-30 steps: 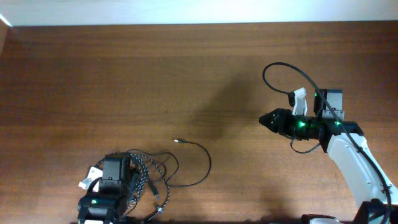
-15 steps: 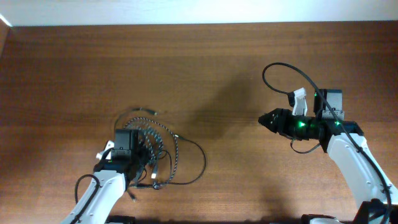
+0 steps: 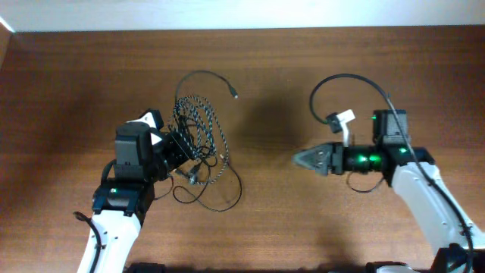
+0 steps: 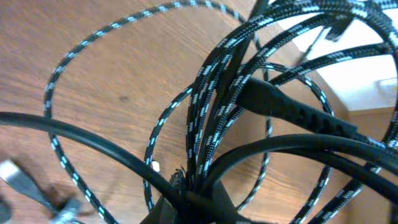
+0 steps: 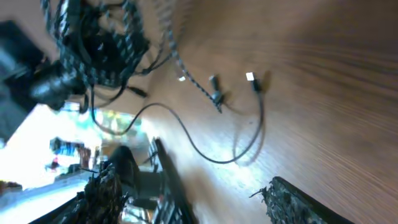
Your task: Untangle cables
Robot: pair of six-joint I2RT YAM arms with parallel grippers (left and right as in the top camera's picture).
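Swept forward, the tangled cables [image 3: 204, 125] hang from the left gripper [image 3: 180, 148], jaws clenched on them — the right gripper [image 3: 298, 158], jaws spread, has swung in to tease strands apart.

A brown wood-grain table [image 3: 258, 83] meets a white strip [image 3: 227, 14] beyond.

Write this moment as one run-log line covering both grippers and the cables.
left gripper: shut on cables | cables: one tangled bunch | right gripper: open, apart from cables, pointing toward them | task: not yet untangled
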